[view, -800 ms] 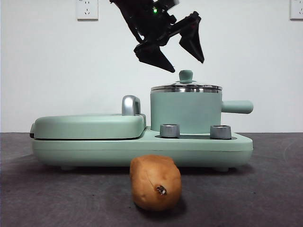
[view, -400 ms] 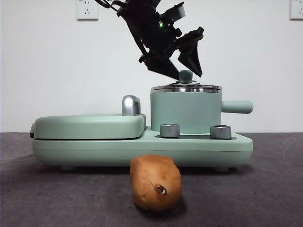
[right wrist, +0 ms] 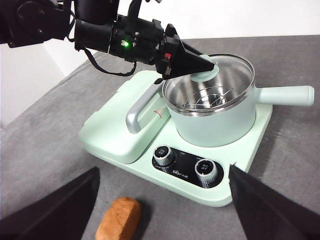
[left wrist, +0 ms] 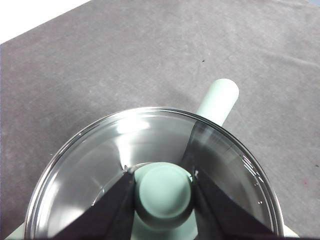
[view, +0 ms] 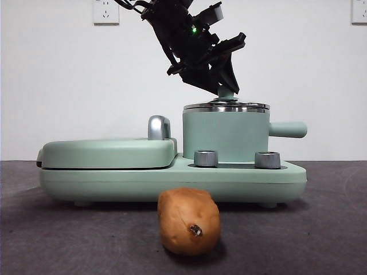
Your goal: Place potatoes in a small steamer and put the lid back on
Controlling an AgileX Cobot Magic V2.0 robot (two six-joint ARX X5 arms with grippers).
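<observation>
The small steamer (view: 225, 134) (right wrist: 215, 125) stands on the right half of the mint-green cooker base, its side handle pointing right. The glass lid (view: 226, 105) (left wrist: 100, 160) rests on its steel rim. My left gripper (view: 222, 87) (left wrist: 164, 200) (right wrist: 200, 65) comes down from above and is shut on the lid's green knob (left wrist: 164, 192). The orange-brown potato (view: 188, 220) (right wrist: 119, 218) lies on the grey table in front of the base. My right gripper (right wrist: 164, 172) hovers open above the table's front, near the potato, holding nothing.
A flat griddle cover (view: 109, 152) with a chrome handle (view: 159, 127) fills the left half of the base. Two steel dials (view: 206, 158) (view: 267, 159) sit on the base front. A steel rack shows through the lid in the right wrist view.
The left gripper came down from above the steamer onto the lid's knob, and its jaws went from open to shut on it. The potato and steamer stayed put.
</observation>
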